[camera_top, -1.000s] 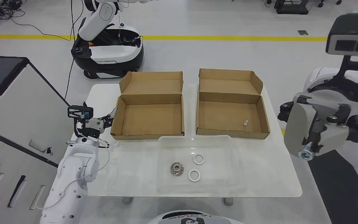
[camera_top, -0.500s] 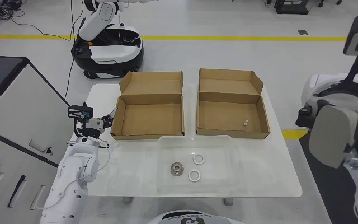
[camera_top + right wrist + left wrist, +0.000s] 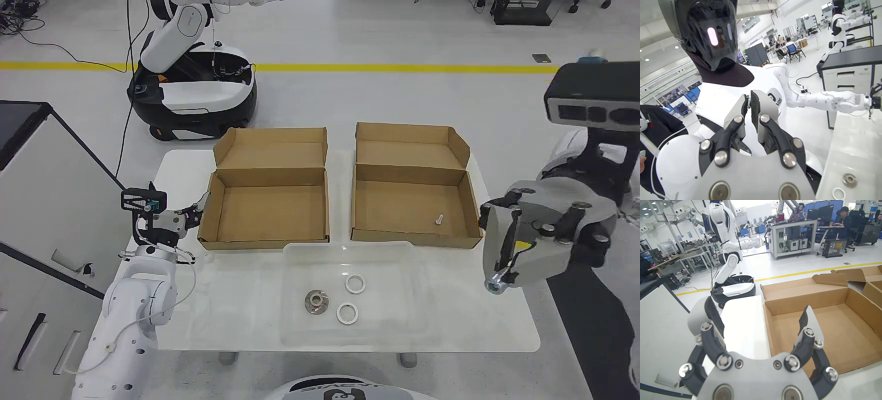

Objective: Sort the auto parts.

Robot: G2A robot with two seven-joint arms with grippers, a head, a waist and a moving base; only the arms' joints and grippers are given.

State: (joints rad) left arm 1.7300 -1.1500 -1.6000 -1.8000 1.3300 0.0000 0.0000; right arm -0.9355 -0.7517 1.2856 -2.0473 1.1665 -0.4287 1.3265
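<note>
- Screw (image 3: pixel 748 102): small, threaded, bright metal. It is pinched at the very tips of the right gripper (image 3: pixel 749 100), which is closed on it and held over the right part of the surface (image 3: pixel 480 320), in the air.
- Risk, slip: the hold looks shallow, with ribbed black pads on a thin round shank. A jolt could roll the screw out, and it would likely fall onto the surface.
- Risk, wrong bin: a second screw (image 3: pixel 437 216) lies in the right box (image 3: pixel 415 236), so that is probably where this one goes. Letting go too early could drop it on the box's front wall or into the tray.
- Risk, bounce: a hard metal part dropped from height onto stiff cardboard may skip out.
- Left gripper (image 3: pixel 758 306): fingers spread wide with nothing between them, just beside the outer wall of the left box (image 3: pixel 265 240).
- Boxes: brown corrugated cardboard, shallow and rectangular, lids folded back, side by side.
- Tray (image 3: pixel 400 250): clear plastic, shallow, with rounded corners, just in front of the boxes.
- Tray contents: one metal bushing (image 3: pixel 317 300), round with a flange and dull grey, and two white rings (image 3: pixel 354 284), flat and smooth.
- Surface: white and glossy.
</note>
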